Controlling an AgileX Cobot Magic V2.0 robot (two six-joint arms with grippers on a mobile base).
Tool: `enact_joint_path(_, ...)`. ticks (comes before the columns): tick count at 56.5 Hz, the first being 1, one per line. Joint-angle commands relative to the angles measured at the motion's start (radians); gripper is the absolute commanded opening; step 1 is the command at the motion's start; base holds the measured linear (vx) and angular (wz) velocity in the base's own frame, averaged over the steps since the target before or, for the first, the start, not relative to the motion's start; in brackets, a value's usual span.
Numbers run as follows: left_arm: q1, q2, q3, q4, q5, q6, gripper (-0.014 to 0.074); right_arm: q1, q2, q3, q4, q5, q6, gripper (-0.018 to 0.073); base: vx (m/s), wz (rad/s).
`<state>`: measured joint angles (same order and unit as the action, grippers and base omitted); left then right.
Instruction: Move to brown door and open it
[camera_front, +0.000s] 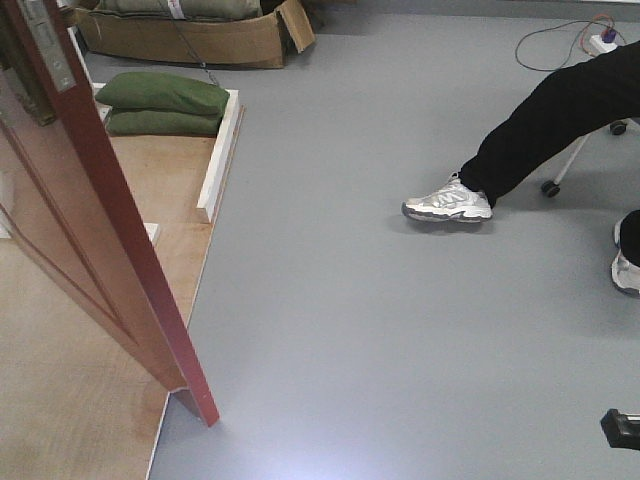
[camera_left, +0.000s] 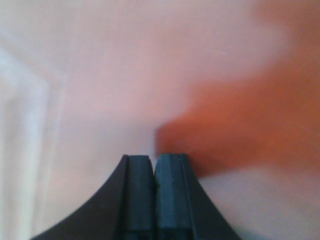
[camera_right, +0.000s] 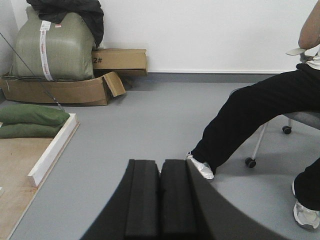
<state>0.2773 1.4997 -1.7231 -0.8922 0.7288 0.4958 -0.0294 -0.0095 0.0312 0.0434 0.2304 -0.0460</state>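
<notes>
Door (camera_front: 90, 230) stands ajar — left gripper (camera_left: 153, 165) pinched together, empty, close to its panel; right gripper (camera_right: 160, 172) closed on nothing, well right of the door.

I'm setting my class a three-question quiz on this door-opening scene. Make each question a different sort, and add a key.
1. True or false: the glossy reddish-brown wooden door sits closed in its frame.
2. What lies stacked beside the white wooden beam? A) red bricks B) two green fabric sacks C) blue buckets
3. Fill in: the black left gripper and black right gripper are both ____.
Key: 1 false, it stands swung open; 2 B; 3 shut.
</notes>
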Motion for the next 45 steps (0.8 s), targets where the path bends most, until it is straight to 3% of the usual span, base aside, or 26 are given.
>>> enact_joint_path(1, -0.029, -0.033, -0.035, -0.068, -0.038, 0.030, -0.0006, -0.001, -0.013, 0.005, -0.003, -0.078, -0.005, 0.0000, 0.00, 0.00)
enact_joint_path(45, -0.029, -0.033, -0.035, -0.068, -0.026, 0.031, -0.0006, -0.001, -0.013, 0.005, -0.003, -0.078, -0.005, 0.0000, 0.00, 0.00)
